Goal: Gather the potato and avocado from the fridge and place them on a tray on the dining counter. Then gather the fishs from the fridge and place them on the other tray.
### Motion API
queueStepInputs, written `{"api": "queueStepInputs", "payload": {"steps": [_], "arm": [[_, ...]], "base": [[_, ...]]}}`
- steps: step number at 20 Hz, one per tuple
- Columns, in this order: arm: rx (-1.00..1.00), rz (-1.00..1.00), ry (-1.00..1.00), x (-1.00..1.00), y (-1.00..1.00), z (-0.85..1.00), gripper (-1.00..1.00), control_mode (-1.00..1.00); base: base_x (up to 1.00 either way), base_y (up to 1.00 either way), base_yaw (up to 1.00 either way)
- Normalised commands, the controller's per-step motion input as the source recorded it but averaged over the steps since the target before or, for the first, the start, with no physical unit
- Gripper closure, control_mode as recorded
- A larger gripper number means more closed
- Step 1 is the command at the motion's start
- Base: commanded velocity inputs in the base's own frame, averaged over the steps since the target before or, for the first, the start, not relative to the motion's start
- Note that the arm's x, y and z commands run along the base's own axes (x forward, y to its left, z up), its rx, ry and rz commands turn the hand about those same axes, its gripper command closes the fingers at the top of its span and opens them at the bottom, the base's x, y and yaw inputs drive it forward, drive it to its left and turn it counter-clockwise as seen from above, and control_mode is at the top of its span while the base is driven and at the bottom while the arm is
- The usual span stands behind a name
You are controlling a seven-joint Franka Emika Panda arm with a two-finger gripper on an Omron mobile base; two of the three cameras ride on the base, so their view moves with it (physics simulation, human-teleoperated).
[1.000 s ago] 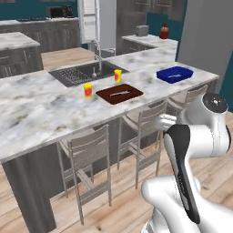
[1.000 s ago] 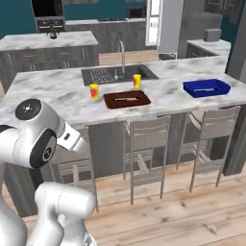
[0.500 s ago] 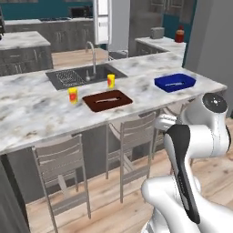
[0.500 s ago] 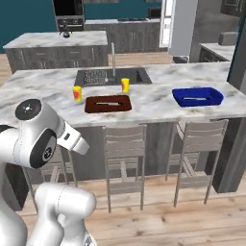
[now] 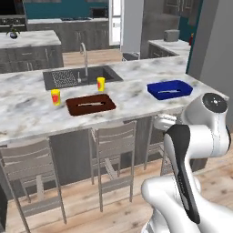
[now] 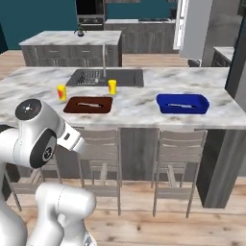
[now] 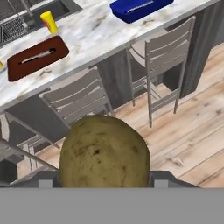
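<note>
On the marbled surface (image 6: 144, 106) we see, from the left, a yellow cup (image 6: 61, 92), the reddish-brown tray (image 6: 89, 104), another yellow cup (image 6: 112, 86), then the blue tray (image 6: 183, 103). In the hand view, our fingers hold a big brown spotted potato (image 7: 104, 153), well apart from both trays. We read no writing.

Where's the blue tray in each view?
Left base view: blue tray right of centre on the dining counter.
Right base view: right of centre, near the counter's front edge.
Hand view: top edge, right of centre.
Shared landmark: reddish-brown tray, on the same counter toward the sink side.
</note>
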Motion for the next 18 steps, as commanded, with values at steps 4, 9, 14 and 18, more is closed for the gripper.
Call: {"api": "queueStepInputs", "payload": {"steps": [4,9,14,18], "arm": [[0.00,0.00,0.00,0.00,0.00,0.00,1.00,1.00],[0.00,0.00,0.00,0.00,0.00,0.00,1.00,1.00],[0.00,0.00,0.00,0.00,0.00,0.00,1.00,1.00],[0.00,0.00,0.00,0.00,0.00,0.00,1.00,1.00]], "base": [[0.09,-0.87,0.27],[0.12,-0.82,0.24],[0.12,-0.81,0.24],[0.19,-0.75,0.23]]}}
